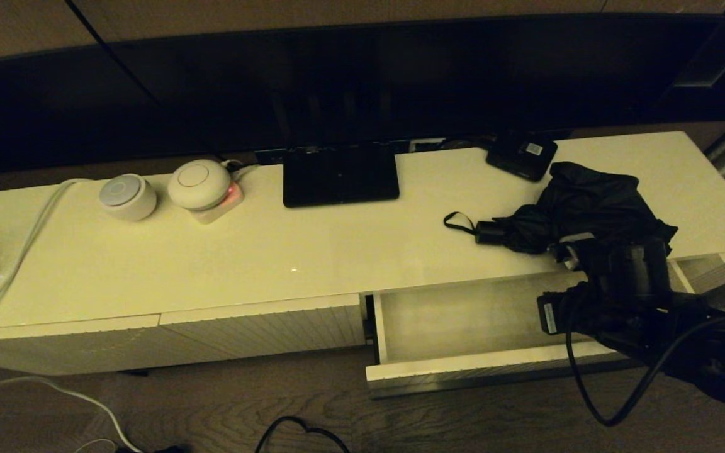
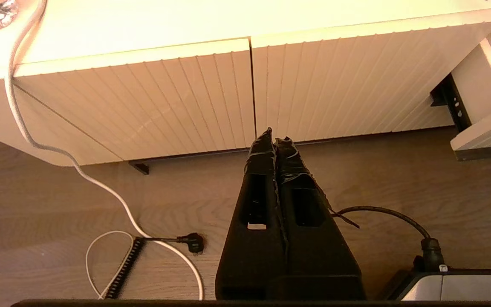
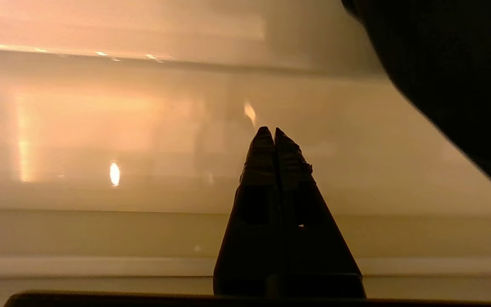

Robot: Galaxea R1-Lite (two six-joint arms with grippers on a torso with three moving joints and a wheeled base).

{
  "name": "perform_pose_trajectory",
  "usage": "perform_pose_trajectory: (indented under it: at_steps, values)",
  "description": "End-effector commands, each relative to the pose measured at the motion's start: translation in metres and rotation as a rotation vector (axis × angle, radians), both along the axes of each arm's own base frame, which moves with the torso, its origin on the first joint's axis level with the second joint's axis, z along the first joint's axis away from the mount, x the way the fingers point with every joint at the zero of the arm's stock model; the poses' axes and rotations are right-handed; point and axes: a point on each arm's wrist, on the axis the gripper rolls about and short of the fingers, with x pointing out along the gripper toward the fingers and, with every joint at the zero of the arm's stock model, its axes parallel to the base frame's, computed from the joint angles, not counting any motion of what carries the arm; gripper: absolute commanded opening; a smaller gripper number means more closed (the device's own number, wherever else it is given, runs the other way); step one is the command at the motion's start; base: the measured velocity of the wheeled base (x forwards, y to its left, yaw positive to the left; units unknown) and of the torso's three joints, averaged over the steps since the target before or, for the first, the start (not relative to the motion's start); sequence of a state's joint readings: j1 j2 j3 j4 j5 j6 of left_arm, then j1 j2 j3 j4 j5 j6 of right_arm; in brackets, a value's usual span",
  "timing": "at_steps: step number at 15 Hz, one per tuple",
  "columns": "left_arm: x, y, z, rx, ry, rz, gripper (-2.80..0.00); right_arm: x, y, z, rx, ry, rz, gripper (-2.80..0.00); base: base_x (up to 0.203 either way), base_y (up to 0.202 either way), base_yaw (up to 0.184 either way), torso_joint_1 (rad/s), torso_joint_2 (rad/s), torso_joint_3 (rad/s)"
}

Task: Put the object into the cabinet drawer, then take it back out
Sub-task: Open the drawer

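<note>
Umbrella lies on the cabinet worktop, R side, just behind the open drawer; fabric bunched loose, handle pointing toward centre w/ strap loop flat on the surface. Not in the drawer.

Drawer pulled out; we see its pale floor bare where visible, the R part hidden by the arm.

R gripper: fingers pressed together, holding nothing. In the head view the R arm sits over the drawer's R end, at the worktop's front edge, just in front of the umbrella. Wrist view shows tips above a glossy cream surface w/ dark fabric at one edge; contact w/ umbrella – we cannot tell.

L gripper: closed, empty, parked low in front of the shut ribbed fronts, above the wood floor.

Also on worktop: flat black stand at centre back, small black box w/ white label behind the umbrella, two round white devices to the L, white cable trailing over the front edge near the L end.
</note>
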State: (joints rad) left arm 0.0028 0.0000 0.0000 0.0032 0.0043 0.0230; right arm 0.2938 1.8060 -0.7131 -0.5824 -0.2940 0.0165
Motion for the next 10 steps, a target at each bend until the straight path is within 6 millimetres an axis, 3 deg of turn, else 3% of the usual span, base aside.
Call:
perform_pose_trajectory:
  at_steps: [1,10]
  values:
    - [0.0,0.0,-0.001,0.0,0.003,0.001,-2.8,0.008,0.002,-0.003,0.014,0.034,-0.03,-2.8,0.0,0.0,0.0,0.0,0.0,0.0]
    - [0.0,0.0,-0.001,0.0,0.003,0.001,-2.8,0.01,0.005,0.01,0.133,0.25,-0.101,-2.8,0.0,0.0,0.0,0.0,0.0,0.0]
